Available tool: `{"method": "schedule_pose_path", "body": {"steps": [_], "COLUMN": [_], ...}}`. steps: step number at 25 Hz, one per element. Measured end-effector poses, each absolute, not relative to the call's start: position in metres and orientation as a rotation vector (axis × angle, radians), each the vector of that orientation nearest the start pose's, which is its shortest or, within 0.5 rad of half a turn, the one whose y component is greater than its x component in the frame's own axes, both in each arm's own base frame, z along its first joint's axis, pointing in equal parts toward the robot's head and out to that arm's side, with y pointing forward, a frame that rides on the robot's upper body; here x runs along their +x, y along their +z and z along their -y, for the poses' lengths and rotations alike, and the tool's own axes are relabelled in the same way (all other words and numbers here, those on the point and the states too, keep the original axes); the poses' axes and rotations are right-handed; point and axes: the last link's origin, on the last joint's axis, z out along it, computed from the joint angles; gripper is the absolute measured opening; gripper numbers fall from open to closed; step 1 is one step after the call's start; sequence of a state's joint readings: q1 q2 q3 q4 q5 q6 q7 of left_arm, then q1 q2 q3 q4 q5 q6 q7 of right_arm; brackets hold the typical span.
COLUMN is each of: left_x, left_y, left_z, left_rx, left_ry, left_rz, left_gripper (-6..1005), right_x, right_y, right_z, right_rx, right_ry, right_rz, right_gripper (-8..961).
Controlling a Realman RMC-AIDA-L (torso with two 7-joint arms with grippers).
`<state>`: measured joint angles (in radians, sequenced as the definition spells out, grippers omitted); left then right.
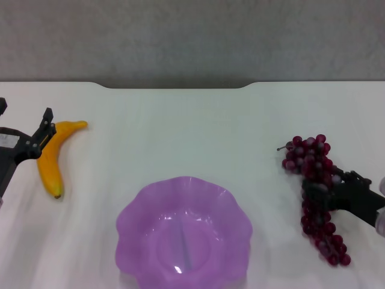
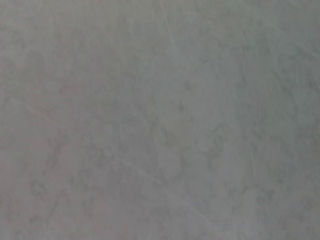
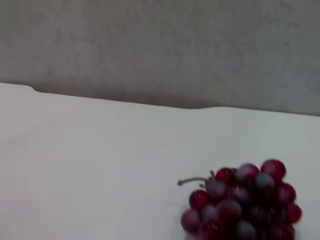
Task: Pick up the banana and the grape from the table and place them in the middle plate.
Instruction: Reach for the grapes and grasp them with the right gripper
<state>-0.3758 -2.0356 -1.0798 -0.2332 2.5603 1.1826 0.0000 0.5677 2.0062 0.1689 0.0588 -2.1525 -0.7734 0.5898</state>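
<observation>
The yellow-orange banana (image 1: 52, 159) lies at the table's (image 1: 180, 126) left side. My left gripper (image 1: 25, 117) hovers open at the banana's upper half, one finger (image 1: 46, 120) over its left edge and the other further left. The dark red grape (image 1: 313, 159) bunch lies at the right, its stem pointing left. My right gripper (image 1: 322, 191) sits across the middle of the bunch. The right wrist view shows only the stem end of the grape (image 3: 240, 202). The purple scalloped middle plate (image 1: 180, 182) stands empty at the front centre.
A grey wall (image 1: 192, 36) rises behind the table's notched far edge (image 1: 174, 87). The left wrist view shows only a plain grey surface (image 2: 160, 120). Bare white tabletop lies between the plate and each fruit.
</observation>
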Motion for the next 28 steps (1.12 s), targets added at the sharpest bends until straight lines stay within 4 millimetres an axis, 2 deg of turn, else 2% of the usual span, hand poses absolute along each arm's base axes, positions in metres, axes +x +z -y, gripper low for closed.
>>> {"method": "schedule_pose_path", "body": {"steps": [7, 19, 25, 28], "left_x": [-0.3314, -0.3308, -0.3298, -0.3286], "left_y": [0.0083, 0.0083, 0.0078, 0.0077], "left_z": [-0.3286, -0.3287, -0.3291, -0.3296], "left_rx": [-1.607, -1.606, -1.606, -1.606], "left_ry": [-0.6, -0.603, -0.606, -0.611], "left_rz": [0.337, 0.335, 0.335, 0.334], "left_gripper": [903, 904, 903, 903], "right_x": [0.3685, 0.3696, 0.3699, 0.3704], "right_y": [-0.0488, -0.0482, -0.049, -0.0486], "right_z": [-0.3356, -0.335, -0.3338, -0.3338], "right_rx": [-2.034, -2.035, -2.033, -2.032], "right_ry": [0.326, 0.317, 0.321, 0.318], "right_rz": [-0.854, -0.844, -0.849, -0.849], "right_gripper": [877, 861, 814, 752]}}
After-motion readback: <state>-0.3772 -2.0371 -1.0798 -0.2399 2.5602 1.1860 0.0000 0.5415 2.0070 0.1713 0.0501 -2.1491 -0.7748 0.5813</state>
